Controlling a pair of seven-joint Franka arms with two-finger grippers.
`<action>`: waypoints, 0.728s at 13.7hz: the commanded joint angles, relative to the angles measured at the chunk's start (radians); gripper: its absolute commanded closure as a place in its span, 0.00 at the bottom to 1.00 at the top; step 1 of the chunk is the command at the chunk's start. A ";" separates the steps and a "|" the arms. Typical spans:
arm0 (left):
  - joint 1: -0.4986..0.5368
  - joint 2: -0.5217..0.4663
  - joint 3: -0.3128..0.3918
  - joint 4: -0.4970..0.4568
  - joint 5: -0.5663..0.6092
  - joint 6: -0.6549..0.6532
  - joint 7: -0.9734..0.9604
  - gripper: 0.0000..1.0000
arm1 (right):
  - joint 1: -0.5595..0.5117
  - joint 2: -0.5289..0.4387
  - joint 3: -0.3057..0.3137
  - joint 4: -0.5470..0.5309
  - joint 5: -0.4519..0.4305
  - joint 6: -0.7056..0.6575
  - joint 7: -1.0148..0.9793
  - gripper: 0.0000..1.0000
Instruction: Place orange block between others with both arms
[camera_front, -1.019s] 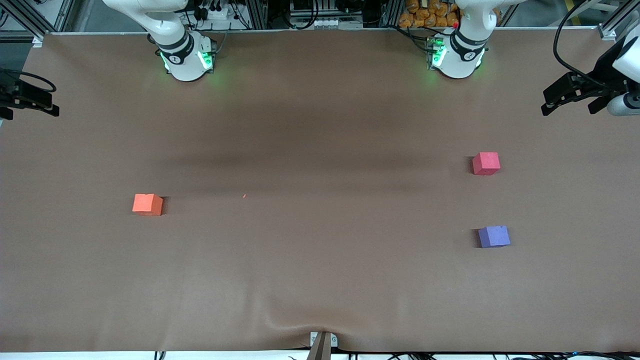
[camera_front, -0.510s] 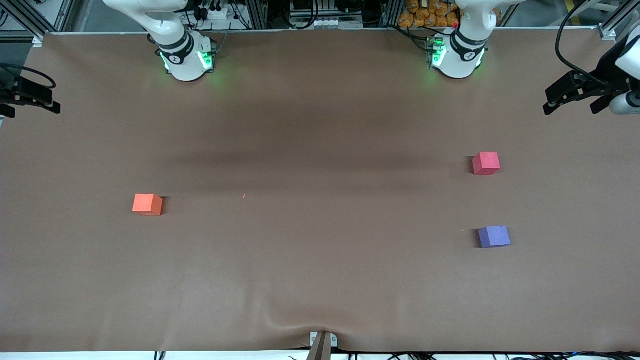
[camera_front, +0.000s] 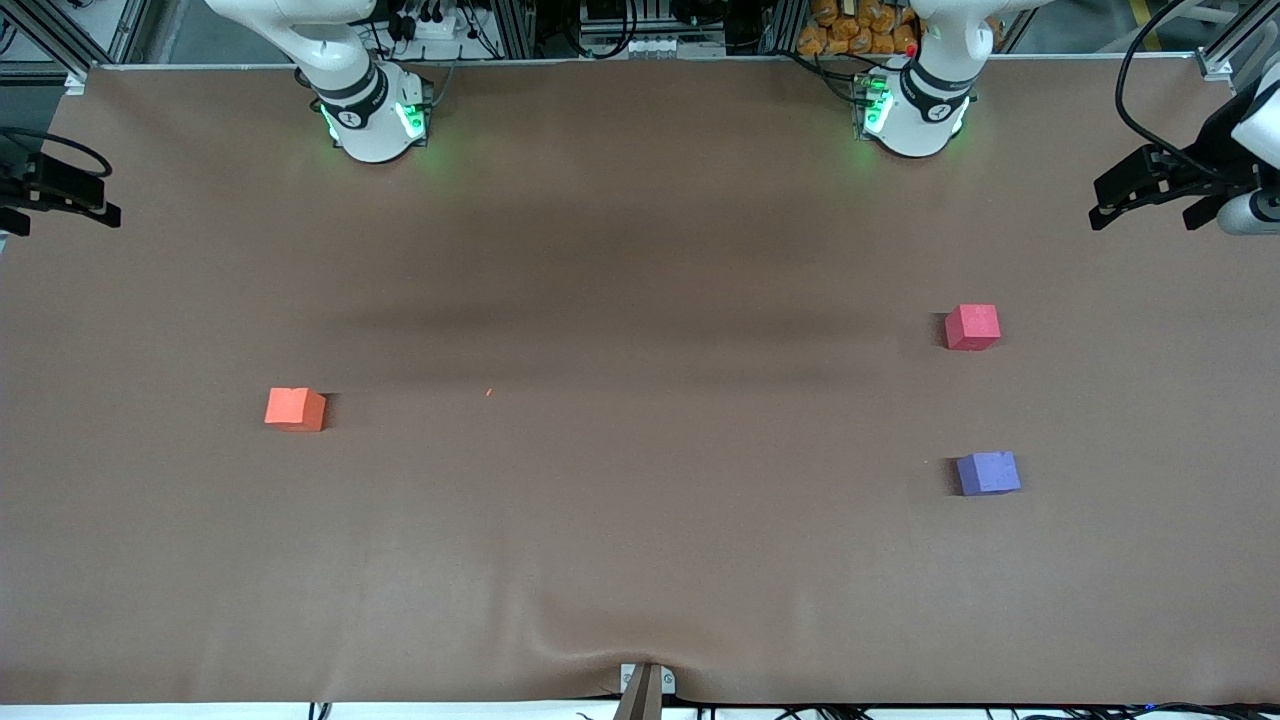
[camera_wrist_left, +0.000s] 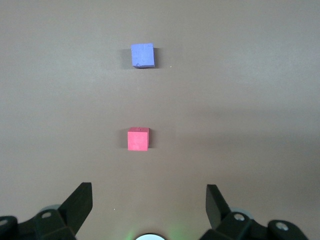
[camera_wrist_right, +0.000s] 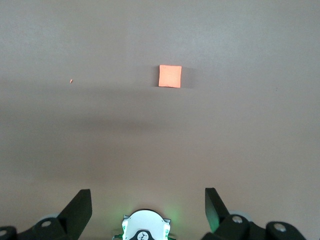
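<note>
The orange block (camera_front: 295, 409) (camera_wrist_right: 170, 76) lies alone on the brown table toward the right arm's end. The others lie toward the left arm's end. The pinkish-red cube (camera_front: 972, 327) (camera_wrist_left: 138, 138) is farther from the front camera, and the purple-blue cube (camera_front: 988, 473) (camera_wrist_left: 142, 55) is nearer, with a bare gap between them. My left gripper (camera_front: 1145, 200) (camera_wrist_left: 149, 202) hangs high and open, holding nothing. My right gripper (camera_front: 58, 200) (camera_wrist_right: 148, 205) also hangs high, open and holding nothing.
A brown cloth (camera_front: 640, 300) covers the table and bulges at its near edge by a small bracket (camera_front: 645, 685). The arms' green-lit bases (camera_front: 372, 115) (camera_front: 915, 110) stand along the table's edge farthest from the front camera. A tiny orange speck (camera_front: 489, 392) lies near mid-table.
Both grippers have shifted very slightly at the edges of the front view. The three cubes have not moved.
</note>
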 joint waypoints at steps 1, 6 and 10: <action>0.008 0.003 -0.005 0.019 -0.007 -0.018 0.024 0.00 | 0.002 -0.012 -0.002 0.002 0.016 -0.011 0.017 0.00; 0.011 -0.022 -0.002 0.028 -0.007 -0.059 0.024 0.00 | 0.002 -0.007 -0.002 0.002 0.017 -0.008 0.017 0.00; 0.011 -0.016 -0.004 0.029 -0.008 -0.049 0.024 0.00 | 0.002 -0.001 -0.002 -0.002 0.016 0.001 0.016 0.00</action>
